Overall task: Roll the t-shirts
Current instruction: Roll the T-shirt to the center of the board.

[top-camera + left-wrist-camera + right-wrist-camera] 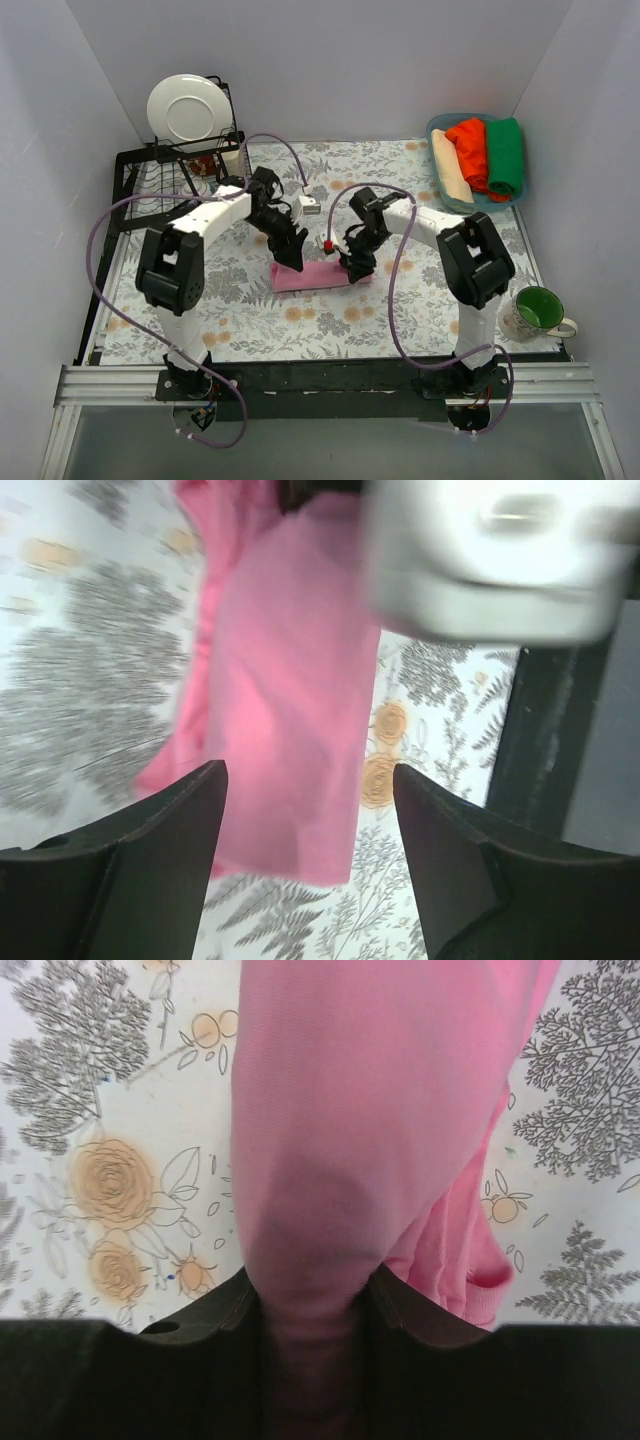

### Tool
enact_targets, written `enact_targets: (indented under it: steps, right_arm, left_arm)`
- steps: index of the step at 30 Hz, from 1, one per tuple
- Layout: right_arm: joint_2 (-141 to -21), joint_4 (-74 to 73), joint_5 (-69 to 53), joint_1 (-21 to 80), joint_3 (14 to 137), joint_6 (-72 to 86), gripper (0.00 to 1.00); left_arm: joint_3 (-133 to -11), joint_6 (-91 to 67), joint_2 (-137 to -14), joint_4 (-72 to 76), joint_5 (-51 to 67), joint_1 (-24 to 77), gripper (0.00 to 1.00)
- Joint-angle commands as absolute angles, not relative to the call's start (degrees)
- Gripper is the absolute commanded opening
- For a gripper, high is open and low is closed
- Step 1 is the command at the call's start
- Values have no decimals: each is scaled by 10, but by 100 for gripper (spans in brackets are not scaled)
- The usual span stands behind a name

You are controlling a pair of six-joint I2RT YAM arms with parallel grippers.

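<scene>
A bright pink t-shirt [312,277] lies folded into a narrow band on the flowered cloth in the middle of the table. My left gripper [293,256] hangs over its left end, open; in the left wrist view the pink t-shirt [285,680] lies below and beyond the gripper [310,810], with neither black finger touching it. My right gripper [356,266] is at the band's right end. There the right gripper [308,1310] is shut on a bunched fold of the pink t-shirt [350,1110], with a sleeve hem hanging to the right.
A blue basket [437,128] at the back right holds cream [449,170], red-orange [470,150] and green [506,155] rolled t-shirts. A green mug [540,310] stands at the front right. A black dish rack [150,170] with a white plate [187,108] is at the back left.
</scene>
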State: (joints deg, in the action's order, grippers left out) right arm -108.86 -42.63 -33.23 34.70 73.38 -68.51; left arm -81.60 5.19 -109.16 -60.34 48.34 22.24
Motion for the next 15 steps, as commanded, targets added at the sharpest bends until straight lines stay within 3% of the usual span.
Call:
enact_targets:
  steps: [1, 5, 9, 15]
  right_arm:
    - [-1197, -684, -421, 298, 815, -685, 40]
    - [-1271, -749, -484, 265, 867, -632, 41]
    - [-1298, -748, -502, 256, 866, -606, 43]
    - [-1317, -748, -533, 254, 845, -595, 43]
  left_arm:
    - [-810, -18, -980, -505, 412, 219, 67]
    - [-751, -9, -889, -455, 388, 250, 68]
    - [-594, 82, -784, -324, 291, 326, 70]
    - [-483, 115, -760, -129, 194, 410, 75]
